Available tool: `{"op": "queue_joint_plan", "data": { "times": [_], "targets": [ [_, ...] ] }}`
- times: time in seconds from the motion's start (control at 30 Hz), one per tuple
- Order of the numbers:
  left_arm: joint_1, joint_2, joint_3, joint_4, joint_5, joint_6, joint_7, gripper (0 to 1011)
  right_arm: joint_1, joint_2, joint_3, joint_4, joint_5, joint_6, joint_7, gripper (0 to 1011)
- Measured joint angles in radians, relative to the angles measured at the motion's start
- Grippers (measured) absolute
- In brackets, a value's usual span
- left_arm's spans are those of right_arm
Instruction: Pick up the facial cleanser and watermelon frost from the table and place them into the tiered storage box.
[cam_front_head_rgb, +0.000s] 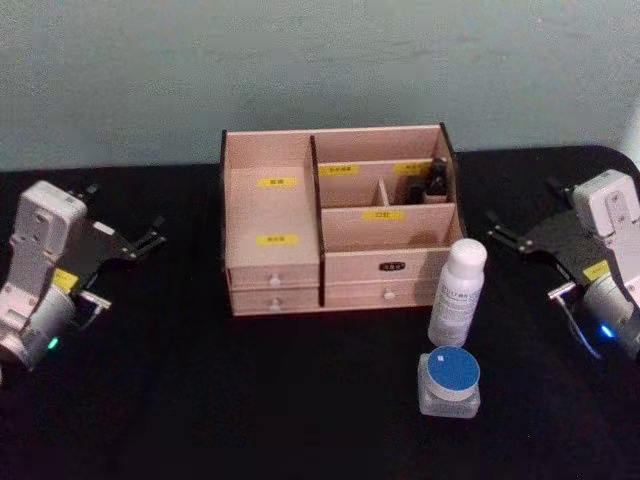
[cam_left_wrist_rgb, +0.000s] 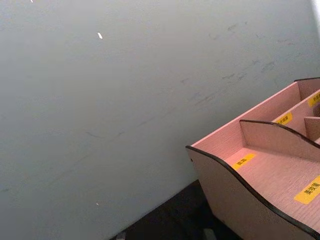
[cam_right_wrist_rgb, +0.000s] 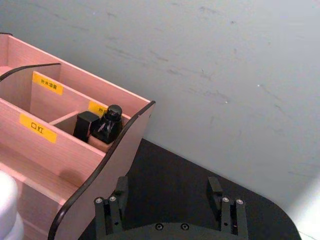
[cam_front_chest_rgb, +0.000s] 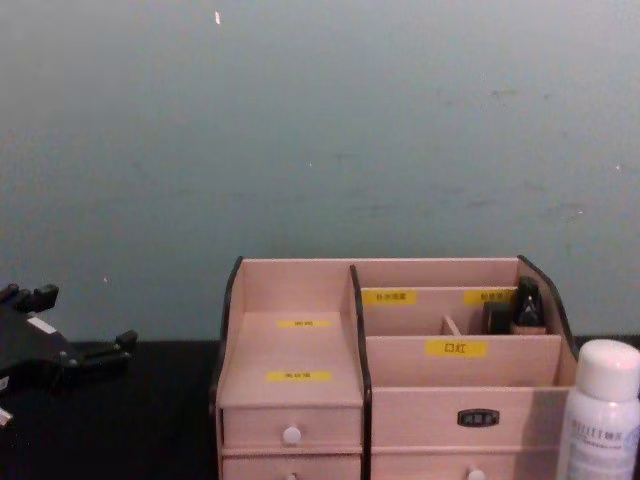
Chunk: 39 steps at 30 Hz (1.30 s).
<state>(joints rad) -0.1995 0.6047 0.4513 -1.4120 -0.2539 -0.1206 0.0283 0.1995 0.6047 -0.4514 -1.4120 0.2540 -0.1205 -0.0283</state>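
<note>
From the head view, the tiered storage box (cam_front_head_rgb: 272, 268) stands at the back middle of the black desk (cam_front_head_rgb: 200, 400), its drawers facing the robot. The facial cleanser (cam_front_head_rgb: 458, 292) stands upright on the desk just in front of the box's right front corner. The watermelon frost (cam_front_head_rgb: 449, 381) sits on the desk just in front of the bottle, blue lid up. The left hand (cam_front_head_rgb: 152, 235) hangs over the desk well to the left of the box, and the right hand (cam_front_head_rgb: 497, 230) hangs to its right. Both are clear of everything.

The left wrist view takes in the box's curved black-edged side (cam_left_wrist_rgb: 235, 200), its yellow labels and the grey wall (cam_left_wrist_rgb: 125, 100) behind.

In the right wrist view the right hand (cam_right_wrist_rgb: 167, 192) has its fingers wide apart over bare desk, beside the box's right side. Two small dark bottles (cam_right_wrist_rgb: 102, 126) stand in the back right compartment, and the cleanser's white cap shows at the edge.

From the chest view the left hand (cam_front_chest_rgb: 85, 318) is low at the left, fingers apart and gripping nothing. The cleanser stands before the box's right end.
</note>
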Motion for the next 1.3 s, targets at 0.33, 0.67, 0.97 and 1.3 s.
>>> {"op": "queue_joint_plan", "data": {
  "times": [0.33, 0.67, 0.97, 1.3],
  "targets": [
    [0.000, 0.000, 0.000, 0.000, 0.000, 0.000, 0.000, 1001, 0.000, 0.000, 0.000, 0.000, 0.000, 0.000, 0.000, 1000],
    [0.000, 0.000, 0.000, 0.000, 0.000, 0.000, 0.000, 1001, -0.015, 0.003, 0.015, -0.017, -0.003, 0.008, 0.011, 1000],
    [0.000, 0.000, 0.000, 0.000, 0.000, 0.000, 0.000, 1001, -0.126, 0.063, 0.065, -0.141, 0.023, 0.065, 0.032, 1000],
    [0.000, 0.000, 0.000, 0.000, 0.000, 0.000, 0.000, 1001, -0.353, 0.174, 0.162, -0.351, 0.106, 0.139, 0.066, 1000]
  ]
}}
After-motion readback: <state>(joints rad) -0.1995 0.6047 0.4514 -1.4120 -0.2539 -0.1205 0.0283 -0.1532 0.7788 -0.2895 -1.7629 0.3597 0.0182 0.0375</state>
